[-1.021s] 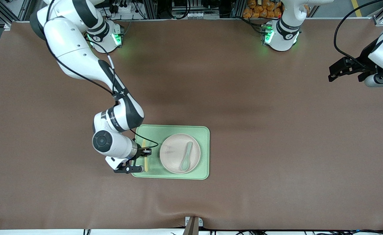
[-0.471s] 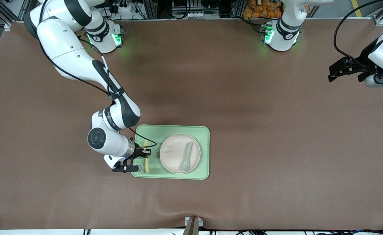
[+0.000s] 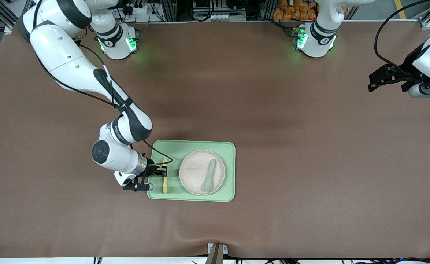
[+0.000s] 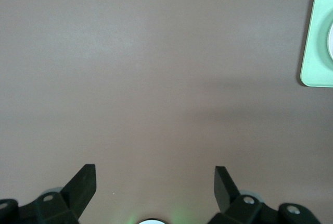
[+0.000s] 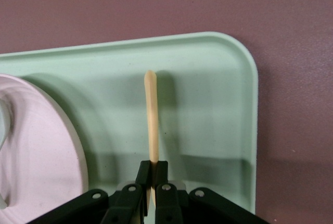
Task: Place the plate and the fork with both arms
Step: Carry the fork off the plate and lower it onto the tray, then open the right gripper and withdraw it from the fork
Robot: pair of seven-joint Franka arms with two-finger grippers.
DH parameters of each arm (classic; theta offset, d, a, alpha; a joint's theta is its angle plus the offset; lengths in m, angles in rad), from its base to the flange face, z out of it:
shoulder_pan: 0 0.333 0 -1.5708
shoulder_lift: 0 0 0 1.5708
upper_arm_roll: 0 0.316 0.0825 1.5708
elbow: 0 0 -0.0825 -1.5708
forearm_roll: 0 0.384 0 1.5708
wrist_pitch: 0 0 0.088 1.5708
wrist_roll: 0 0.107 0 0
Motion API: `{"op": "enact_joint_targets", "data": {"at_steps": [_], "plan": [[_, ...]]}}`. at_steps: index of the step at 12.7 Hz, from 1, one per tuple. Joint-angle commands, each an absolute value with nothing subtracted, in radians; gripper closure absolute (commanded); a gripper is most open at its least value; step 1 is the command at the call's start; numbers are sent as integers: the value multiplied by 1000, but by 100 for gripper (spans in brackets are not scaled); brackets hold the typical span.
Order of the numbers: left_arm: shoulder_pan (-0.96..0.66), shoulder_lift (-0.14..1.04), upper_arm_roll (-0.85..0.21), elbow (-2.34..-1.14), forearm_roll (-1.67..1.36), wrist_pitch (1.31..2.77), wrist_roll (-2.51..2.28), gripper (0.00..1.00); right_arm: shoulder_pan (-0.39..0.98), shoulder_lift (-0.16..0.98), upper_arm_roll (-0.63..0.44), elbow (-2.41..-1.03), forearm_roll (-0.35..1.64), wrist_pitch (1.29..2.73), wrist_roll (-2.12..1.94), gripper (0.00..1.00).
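Firmly clamped, the right end effector (image 5: 152,181) pinches the fork (image 5: 151,117), fingers together on the pale-yellow strip, just above the floor of the light-green tray (image 3: 196,146), at the tray's end toward the right arm. Beside it on the tray sits the plate (image 3: 195,172), with a grey-green spoon (image 3: 209,176) lying in it. Far off, at the other end of the brown surface (image 3: 259,91), the left end effector (image 4: 155,182) waits, fingers spread wide over bare covering.

The risk, by the look of it, is in the release. Gripped at one narrow point, the slim fork could pivot or cling to a pad as the fingers part, coming to rest askew or against the plate's rim. A hasty withdrawal might also nudge the light tray.

The fork is thin, smooth plastic with a rounded handle tip. The plate is round, shallow and matte off-white; the tray is rectangular, round-cornered and low-walled. The surface covering looks soft and slightly rippled along the camera's edge.
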State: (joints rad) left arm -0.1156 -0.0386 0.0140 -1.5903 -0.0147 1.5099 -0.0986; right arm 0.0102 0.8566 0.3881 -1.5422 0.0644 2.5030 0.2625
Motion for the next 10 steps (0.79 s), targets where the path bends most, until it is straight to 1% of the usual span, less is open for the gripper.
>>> {"op": "enact_joint_targets", "data": {"at_steps": [1, 2, 3, 4, 6, 8, 10], "plan": [[-118, -41, 11, -1586, 0, 1505, -98, 0, -17, 815, 413, -1605, 78, 2516, 249, 100], [-118, -41, 11, -1586, 0, 1505, -98, 0, -18, 815, 414, -1600, 78, 2516, 245, 95], [-118, -41, 9, -1586, 0, 1505, -98, 0, -20, 815, 414, -1595, 78, 2516, 244, 59], [-118, -41, 11, -1588, 0, 1505, -98, 0, -23, 815, 414, -1595, 78, 2516, 247, 30], [-120, -40, 9, -1588, 0, 1505, -98, 0, -25, 816, 414, -1595, 78, 2514, 250, 24], [-118, -40, 9, -1588, 0, 1505, -98, 0, -21, 816, 416, -1583, 77, 2501, 253, 22], [-118, -40, 9, -1588, -2, 1505, -98, 0, -12, 815, 413, -1510, 63, 2368, 259, 19]]}}
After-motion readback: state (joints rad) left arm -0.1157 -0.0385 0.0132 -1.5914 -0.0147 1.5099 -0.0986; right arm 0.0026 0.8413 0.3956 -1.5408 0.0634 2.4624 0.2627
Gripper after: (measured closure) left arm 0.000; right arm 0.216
